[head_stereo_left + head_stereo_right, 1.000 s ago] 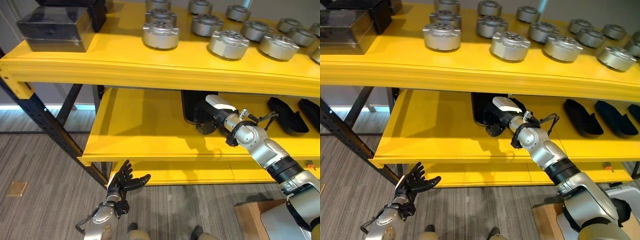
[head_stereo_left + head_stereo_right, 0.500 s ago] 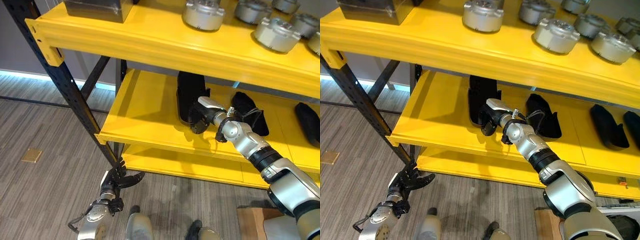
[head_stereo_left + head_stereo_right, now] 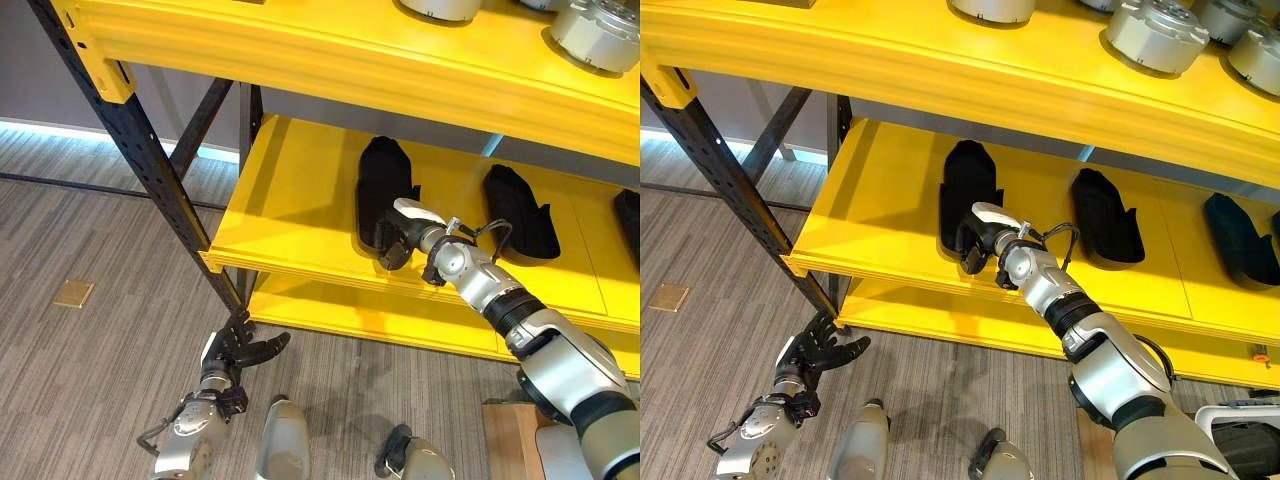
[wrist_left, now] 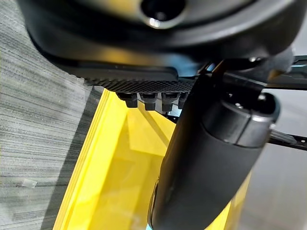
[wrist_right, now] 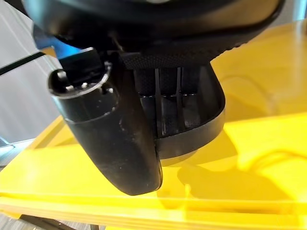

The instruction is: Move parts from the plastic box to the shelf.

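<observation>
A long black moulded part (image 3: pixel 383 185) lies on the yellow middle shelf (image 3: pixel 290 220), its length running front to back. My right hand (image 3: pixel 397 235) sits at the part's near end with fingers curled over its rim. In the right wrist view those fingers (image 5: pixel 168 112) press against the black rim (image 5: pixel 216 115), with the thumb (image 5: pixel 110 134) beside them. Well above the floor in front of the shelf's left corner, my left hand (image 3: pixel 238 355) hangs open with fingers spread and holds nothing.
Two more black parts (image 3: pixel 1105 215) (image 3: pixel 1240 240) lie further right on the same shelf. Silver round parts (image 3: pixel 1160 35) stand on the top shelf. A black upright post (image 3: pixel 150 170) rises at the shelf's left corner. A grey box corner (image 3: pixel 1240 440) shows at lower right.
The whole picture has shifted, so the camera moved down. My right hand stays on the near end of the black part. The left hand still hangs open well above the floor.
</observation>
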Motion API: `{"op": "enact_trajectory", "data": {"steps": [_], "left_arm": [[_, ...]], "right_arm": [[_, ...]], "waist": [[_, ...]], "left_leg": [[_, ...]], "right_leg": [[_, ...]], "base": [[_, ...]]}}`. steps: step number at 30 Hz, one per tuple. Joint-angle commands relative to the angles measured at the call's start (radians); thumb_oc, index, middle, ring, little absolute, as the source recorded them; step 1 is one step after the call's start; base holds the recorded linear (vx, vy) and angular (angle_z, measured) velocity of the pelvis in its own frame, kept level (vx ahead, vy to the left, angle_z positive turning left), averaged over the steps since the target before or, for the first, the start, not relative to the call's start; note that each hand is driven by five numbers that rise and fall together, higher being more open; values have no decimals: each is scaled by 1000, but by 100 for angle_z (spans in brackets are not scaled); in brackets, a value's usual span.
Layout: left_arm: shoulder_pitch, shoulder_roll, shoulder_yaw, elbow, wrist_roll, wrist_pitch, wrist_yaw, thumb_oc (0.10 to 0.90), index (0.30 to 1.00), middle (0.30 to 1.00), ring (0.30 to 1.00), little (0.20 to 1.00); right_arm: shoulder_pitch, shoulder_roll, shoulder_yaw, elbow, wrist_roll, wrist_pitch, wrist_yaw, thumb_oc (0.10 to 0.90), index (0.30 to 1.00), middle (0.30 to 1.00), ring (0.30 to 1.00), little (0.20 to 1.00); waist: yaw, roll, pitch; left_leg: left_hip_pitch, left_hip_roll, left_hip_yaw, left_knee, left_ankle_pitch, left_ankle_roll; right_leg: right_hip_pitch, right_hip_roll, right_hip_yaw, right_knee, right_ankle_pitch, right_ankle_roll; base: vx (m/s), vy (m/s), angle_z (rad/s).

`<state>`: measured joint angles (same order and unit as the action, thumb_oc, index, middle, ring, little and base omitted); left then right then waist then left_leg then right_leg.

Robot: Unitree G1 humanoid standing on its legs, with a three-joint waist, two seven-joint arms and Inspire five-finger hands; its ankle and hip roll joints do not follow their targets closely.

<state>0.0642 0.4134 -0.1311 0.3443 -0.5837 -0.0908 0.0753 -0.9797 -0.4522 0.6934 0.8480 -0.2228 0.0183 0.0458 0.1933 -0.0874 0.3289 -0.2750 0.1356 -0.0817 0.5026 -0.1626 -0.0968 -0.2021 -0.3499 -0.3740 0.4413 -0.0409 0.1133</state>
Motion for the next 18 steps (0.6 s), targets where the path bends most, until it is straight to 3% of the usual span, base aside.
{"op": "enact_trajectory", "data": {"steps": [1,18], "left_arm": [[-26,53,-28,-120,-8,-110,-19,900,1000,1000,1000,1000],[-26,65,-32,-109,-12,-113,-27,900,1000,1000,1000,1000]], "right_arm": [[-206,-20,-38,37,19,-31,-111,400,300,300,300,300],[-211,-91,-25,78,-23,-29,-114,400,300,300,300,300]], "waist": [[-5,6,-50],[3,19,-23]], "left_leg": [[28,-11,-2,5,-26,44],[11,-8,-24,-21,4,34]], "right_leg": [[27,8,93,64,-6,20],[9,13,77,71,-8,18]], "base": [[0,0,0],[-13,-23,4]]}}
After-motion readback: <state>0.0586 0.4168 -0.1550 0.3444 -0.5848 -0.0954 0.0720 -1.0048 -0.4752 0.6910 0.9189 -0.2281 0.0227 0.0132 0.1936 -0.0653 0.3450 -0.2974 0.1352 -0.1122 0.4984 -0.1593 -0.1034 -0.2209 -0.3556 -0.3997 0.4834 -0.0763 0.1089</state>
